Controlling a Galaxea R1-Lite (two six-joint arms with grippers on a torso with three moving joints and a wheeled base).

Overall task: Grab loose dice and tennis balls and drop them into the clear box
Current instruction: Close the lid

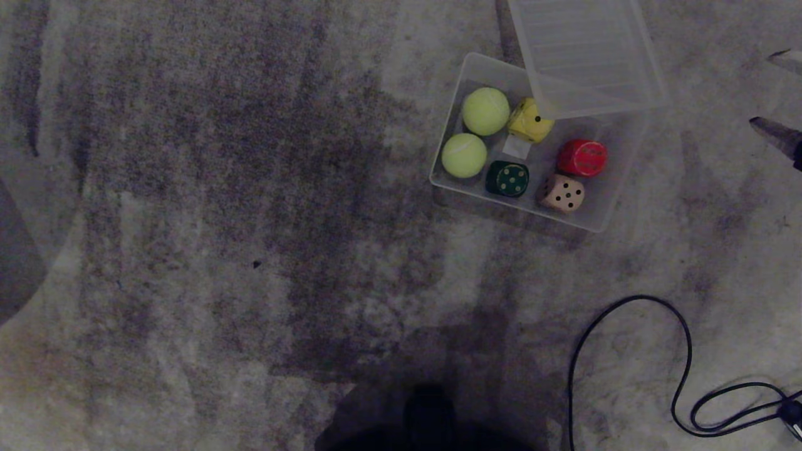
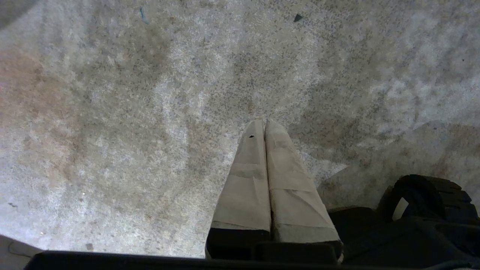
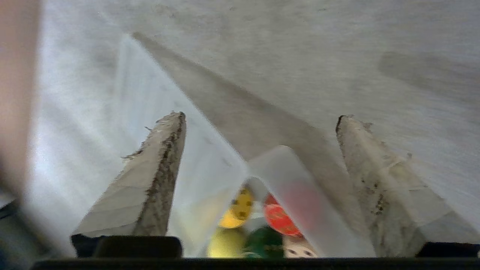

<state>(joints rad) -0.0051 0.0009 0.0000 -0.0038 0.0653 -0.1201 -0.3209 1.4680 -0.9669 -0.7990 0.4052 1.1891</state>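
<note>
- The clear box (image 1: 601,216) sits on the carpet (image 1: 219,219), toward the upper right of the head view.
- Both tennis balls lie inside, at the box's left end: one (image 1: 485,111) farther from the robot, the other (image 1: 463,155) just beside it, nearer.
- All four dice are inside the box. The yellow die (image 1: 529,122) is just right of the farther ball, partly under the lid's (image 1: 583,56) edge.
- The green die (image 1: 507,179) is just right of the nearer ball; the tan die (image 1: 563,193) is near the front wall; the red die (image 1: 582,157) lies behind the tan one.
- The ribbed lid overlaps the box's far right corner and extends beyond it.
- The right gripper (image 3: 258,118) is spread wide and holds nothing; in its wrist view it points over the lid and box. Its tips show at the right edge of the head view.
- The left gripper (image 2: 264,125) has its fingers pressed together, empty, over bare carpet.
- A black cable (image 1: 626,351) loops on the carpet at lower right, well apart from the box.
</note>
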